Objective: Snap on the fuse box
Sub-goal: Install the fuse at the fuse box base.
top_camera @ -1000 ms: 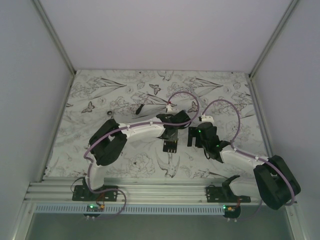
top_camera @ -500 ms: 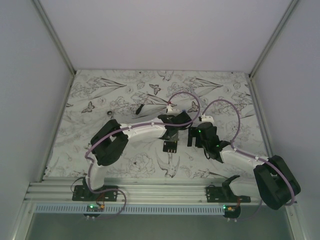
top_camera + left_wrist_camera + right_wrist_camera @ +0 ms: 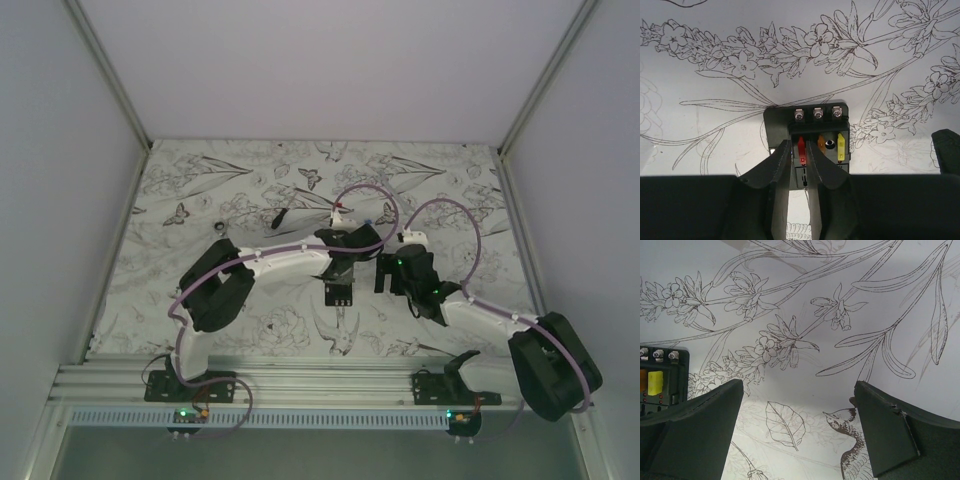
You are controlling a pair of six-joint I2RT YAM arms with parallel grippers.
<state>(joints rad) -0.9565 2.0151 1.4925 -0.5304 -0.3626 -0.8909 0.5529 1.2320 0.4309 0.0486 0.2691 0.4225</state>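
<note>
Fuse box [image 3: 812, 131] on the flowered table [image 3: 715, 60], lying in the top view just toward 5 o'clock of the table's middle, under the left wrist. In the left wrist view its row of three screws [image 3: 817, 114] sits at the 12 o'clock edge, with the red fuse [image 3: 801, 146], an orange one and the yellow fuse [image 3: 840, 147] in the slots below. The left gripper [image 3: 798, 149] is narrow: only a slit shows between its fingers, and the red fuse stands in that slit. Whether the pads touch the fuse cannot be told. The right gripper [image 3: 797, 425] is spread wide and empty, at 3 o'clock of the box, which shows at the 9 o'clock edge of its own view. The step in hand appears to be seating the red fuse. To do it well, keep the fingers square over the slot and press straight down along the blades, never at a tilt. The box looks loose on the table, so the right gripper could brace its 3 o'clock side. Whether the red top is level with its neighbours cannot be read here; once it is, part the fingers and lift straight up, so that the fuse is not drawn out again.
</note>
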